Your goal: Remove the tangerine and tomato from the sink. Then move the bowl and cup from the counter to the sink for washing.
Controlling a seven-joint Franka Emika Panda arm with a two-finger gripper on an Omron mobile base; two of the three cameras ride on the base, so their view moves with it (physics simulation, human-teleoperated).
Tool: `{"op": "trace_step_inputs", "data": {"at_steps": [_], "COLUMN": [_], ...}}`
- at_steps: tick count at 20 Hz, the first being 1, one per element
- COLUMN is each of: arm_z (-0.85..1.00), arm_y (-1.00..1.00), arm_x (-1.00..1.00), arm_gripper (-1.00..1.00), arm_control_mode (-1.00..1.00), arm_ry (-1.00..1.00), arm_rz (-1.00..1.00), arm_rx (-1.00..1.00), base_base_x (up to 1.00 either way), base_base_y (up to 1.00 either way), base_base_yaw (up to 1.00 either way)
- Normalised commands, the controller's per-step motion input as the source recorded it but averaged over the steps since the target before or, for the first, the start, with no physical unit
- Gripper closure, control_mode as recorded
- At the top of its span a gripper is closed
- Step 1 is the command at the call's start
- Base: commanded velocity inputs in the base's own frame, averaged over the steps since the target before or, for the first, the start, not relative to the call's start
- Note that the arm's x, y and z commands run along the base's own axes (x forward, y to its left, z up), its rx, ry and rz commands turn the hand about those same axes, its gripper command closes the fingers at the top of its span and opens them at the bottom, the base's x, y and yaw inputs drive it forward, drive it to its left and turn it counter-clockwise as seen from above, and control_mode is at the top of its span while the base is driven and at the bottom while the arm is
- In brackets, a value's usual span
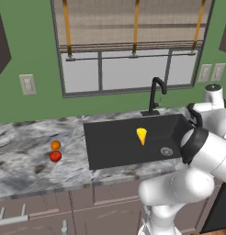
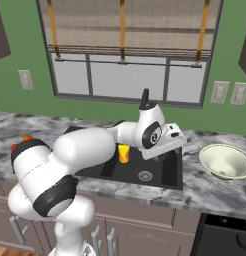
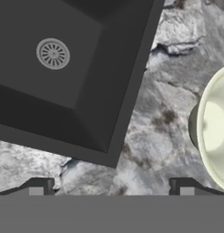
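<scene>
The tangerine and the tomato rest side by side on the counter, left of the sink. Inside the black basin sits the yellow cup. The pale bowl stands on the counter right of the sink. My gripper is open and empty, hovering over the strip of counter between the sink's right rim and the bowl. The bowl lies to the right of my fingertips.
A black curved faucet rises behind the sink. The round drain sits in the basin floor. My white arm stretches across the sink's front. A dark appliance sits below the counter at the right.
</scene>
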Motion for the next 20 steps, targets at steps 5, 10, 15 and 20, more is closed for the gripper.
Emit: {"op": "trace_step_inputs", "data": {"at_steps": [5,10,15,20], "arm_z": [-0.02,-0.01,-0.03,-0.11], "arm_y": [-0.36,-0.35,-0.32,-0.30], "arm_x": [0.00,0.03,0.06,0.23], "arm_gripper": [-1.00,-1.00,-1.00,-1.00], "arm_control_mode": [-1.00,-1.00,-1.00,-1.00], "arm_ry": [0.00,0.00,0.00,0.00], "arm_rz": [0.01,0.00,0.00,0.00], "arm_rx": [0.00,0.00,0.00,0.00], "base_base_x": [0.00,0.00,0.00,0.00], "base_base_y": [0.00,0.00,0.00,0.00], "base_base_yaw": [0.00,0.00,0.00,0.00]}}
